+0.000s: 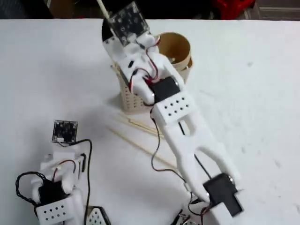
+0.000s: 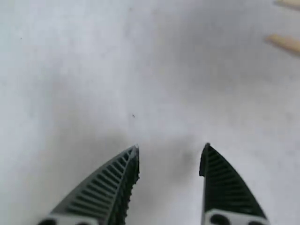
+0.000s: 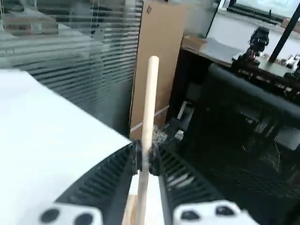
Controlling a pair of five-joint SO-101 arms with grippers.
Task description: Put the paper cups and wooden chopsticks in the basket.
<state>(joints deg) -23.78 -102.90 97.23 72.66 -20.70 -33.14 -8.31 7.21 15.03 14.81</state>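
My left gripper [image 2: 169, 154] hung wide open and empty, low over the bare worktop [image 2: 93, 70]. It had no job yet, I think. The loose chopsticks [image 1: 140, 146] lay flat on the worktop off to its right, between it and the basket [image 1: 129, 98]. My right gripper [image 3: 145, 157] was pinched tight on one chopstick [image 3: 149, 112], standing it up so it could drop in end first. The basket sat just under that gripper. The paper cups [image 1: 176, 47] were on its right, close by the basket. My own arm hid whether they were inside.
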